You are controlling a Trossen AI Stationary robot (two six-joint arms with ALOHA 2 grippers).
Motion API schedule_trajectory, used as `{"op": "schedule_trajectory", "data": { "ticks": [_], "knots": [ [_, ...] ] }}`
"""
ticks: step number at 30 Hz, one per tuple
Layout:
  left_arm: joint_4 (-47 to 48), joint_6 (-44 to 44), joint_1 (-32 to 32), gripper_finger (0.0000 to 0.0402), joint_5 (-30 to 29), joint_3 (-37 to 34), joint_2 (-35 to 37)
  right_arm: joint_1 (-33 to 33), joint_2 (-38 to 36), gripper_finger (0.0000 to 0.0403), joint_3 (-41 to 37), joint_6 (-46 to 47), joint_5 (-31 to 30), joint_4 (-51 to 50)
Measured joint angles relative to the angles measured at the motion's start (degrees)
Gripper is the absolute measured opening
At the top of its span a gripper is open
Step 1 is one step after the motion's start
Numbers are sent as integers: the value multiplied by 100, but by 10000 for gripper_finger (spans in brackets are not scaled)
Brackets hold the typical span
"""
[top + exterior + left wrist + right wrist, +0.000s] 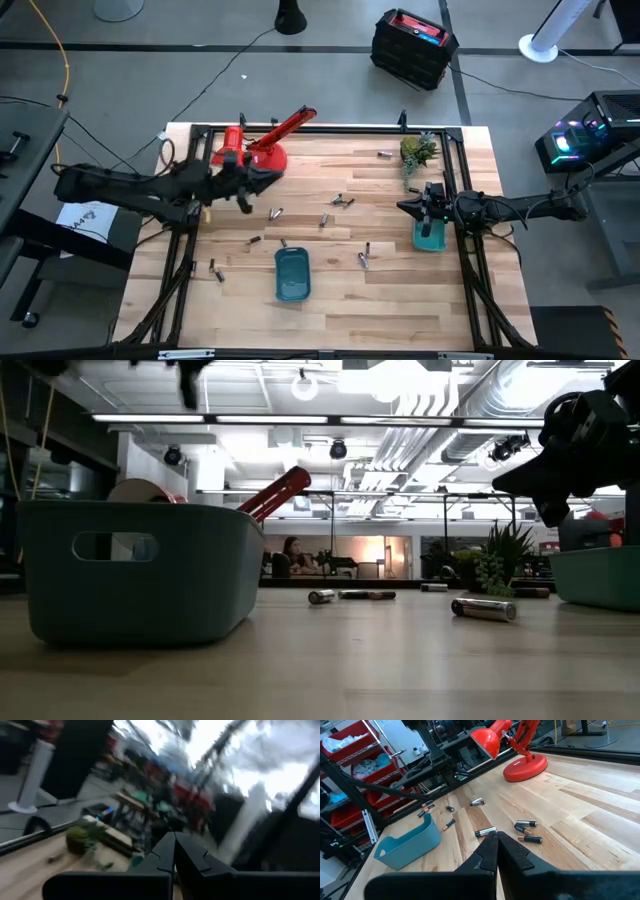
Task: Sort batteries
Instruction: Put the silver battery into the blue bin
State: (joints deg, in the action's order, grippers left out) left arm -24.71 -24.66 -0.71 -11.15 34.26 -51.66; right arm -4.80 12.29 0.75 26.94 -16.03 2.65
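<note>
Several batteries lie scattered on the wooden table, such as one (275, 213), one (324, 219) and a pair (364, 258); some also show in the right wrist view (485, 831). One teal tray (292, 273) stands at the near middle, another (430, 238) at the right. My left gripper (245, 203) is shut and empty, raised above the table's left part beside the red lamp. My right gripper (406, 207) is shut and empty, above the table just left of the right tray. Its fingertips (496, 836) point across the table toward the lamp.
A red desk lamp (262, 150) stands at the far left and a small potted plant (418, 150) at the far right. Black frame bars run along the table's edges. In the low view the middle tray (140, 570) stands close, with batteries (483, 608) beyond it.
</note>
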Motion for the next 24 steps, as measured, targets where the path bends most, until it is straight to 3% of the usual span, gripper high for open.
{"op": "schedule_trajectory", "data": {
  "ticks": [3, 5, 10, 12, 16, 20, 24],
  "knots": [
    [1250, 252, -4, 0, 210, 924, -482, 73, 3, 0, -1, 131, -364, 74],
    [2131, 444, -4, 0, 208, 1468, -669, 103, 31, 0, -2, 687, -536, 371],
    [3372, 1112, 127, 0, 4, 2341, -818, 118, 49, 0, -2, 2439, -884, 2131],
    [3410, 1275, 222, 0, -11, 2455, -779, 118, 107, 0, -2, 2199, -898, 3038],
    [3470, 1327, 438, 0, 136, 2475, -595, 76, 688, 0, 389, 854, -684, 4789],
    [3969, 1202, 602, 0, 608, 2470, -528, 14, 1856, 0, 1554, -7, -455, 4394],
    [4840, 891, 631, 0, 1012, 2470, -577, 13, 3123, 0, 2674, -131, -494, 3697]
  ]
}}
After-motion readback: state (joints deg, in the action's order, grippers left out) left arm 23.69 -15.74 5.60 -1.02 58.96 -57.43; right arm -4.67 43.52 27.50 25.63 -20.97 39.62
